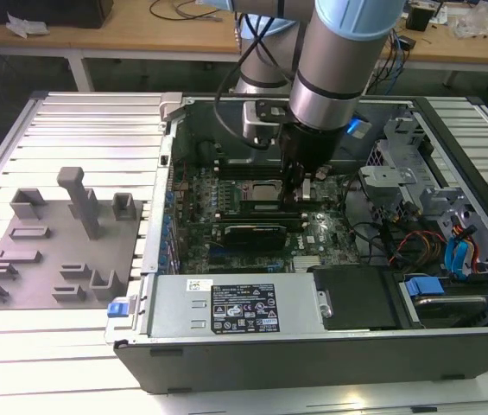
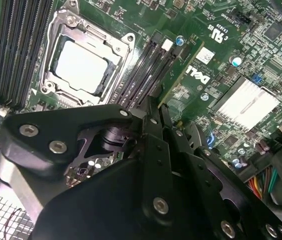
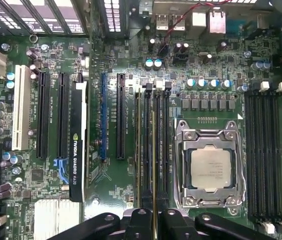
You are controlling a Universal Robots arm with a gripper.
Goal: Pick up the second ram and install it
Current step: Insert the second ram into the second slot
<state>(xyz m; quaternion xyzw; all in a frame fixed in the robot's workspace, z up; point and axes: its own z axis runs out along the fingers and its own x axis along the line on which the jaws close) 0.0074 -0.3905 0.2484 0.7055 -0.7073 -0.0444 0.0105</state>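
Note:
In the exterior view my gripper [image 1: 300, 186] reaches down into the open computer case, just beside the processor socket [image 1: 265, 192]. The first wrist view looks along the second ram [image 3: 153, 150], a thin stick seen edge-on, held above the black slots next to the processor socket [image 3: 209, 170]. My gripper [image 3: 154, 214] is shut on its near end, one black finger on each side. Another thin stick [image 3: 139, 150] stands in a slot further from the socket. In the second wrist view my gripper [image 2: 158, 107] sits over those slots, beside a green board [image 2: 180, 75] standing on edge.
A long black card [image 3: 79, 140] with a fan stands in a slot parallel to the ram slots. Several free memory slots [image 3: 265, 160] lie on the socket's other side. A grey fixture plate [image 1: 53, 251] with upright posts lies outside the case, at the exterior view's left. Drive bays and cables [image 1: 434, 233] fill the case's other end.

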